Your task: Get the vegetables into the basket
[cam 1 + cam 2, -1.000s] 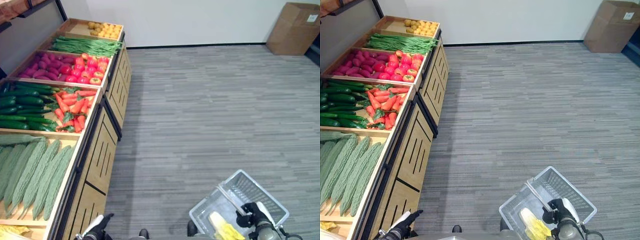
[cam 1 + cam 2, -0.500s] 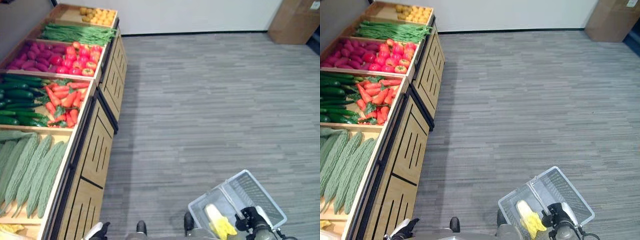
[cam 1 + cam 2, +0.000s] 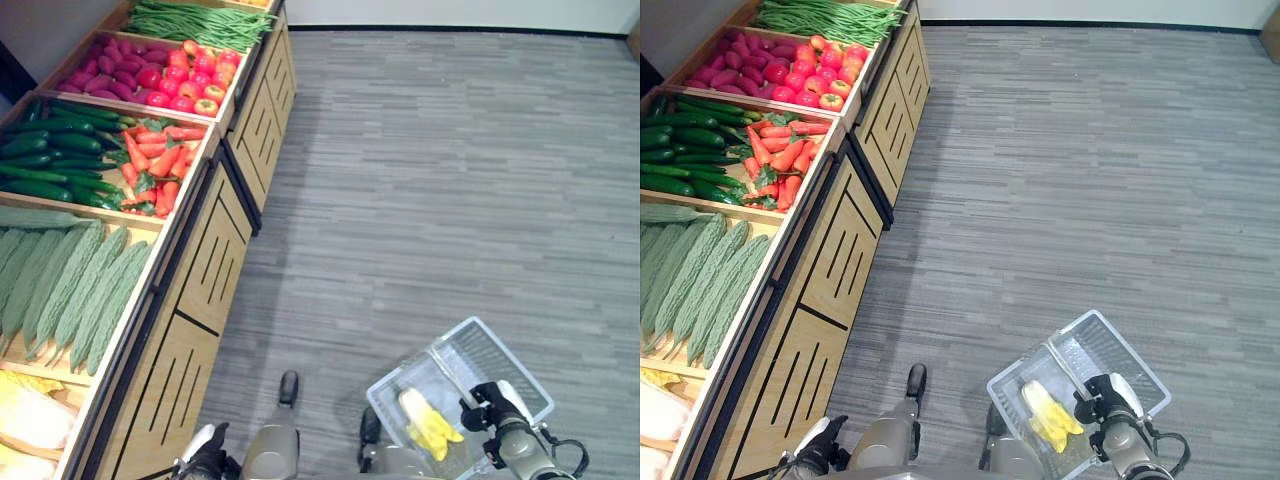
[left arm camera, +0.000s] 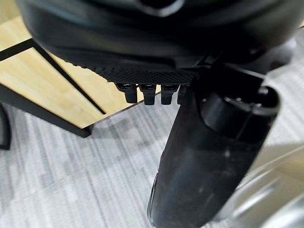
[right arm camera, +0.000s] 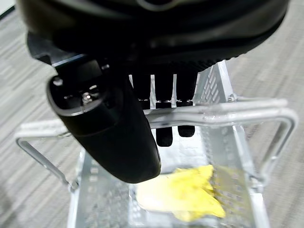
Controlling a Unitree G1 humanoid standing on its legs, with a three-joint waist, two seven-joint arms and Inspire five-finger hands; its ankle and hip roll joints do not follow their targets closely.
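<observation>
Down at the robot's right side, the right hand (image 5: pixel 118 123) has its fingers curled over the handle (image 5: pixel 228 111) of the clear basket (image 3: pixel 500 360), which already holds a pale yellow leafy vegetable (image 3: pixel 425 425). Its left hand (image 3: pixel 205 455) hangs beside the wooden produce stand (image 3: pixel 200 300), fingers spread and holding nothing. Cucumbers (image 3: pixel 50 165), carrots (image 3: pixel 160 165) and bitter gourds (image 3: pixel 70 290) lie in the stand's bins.
</observation>
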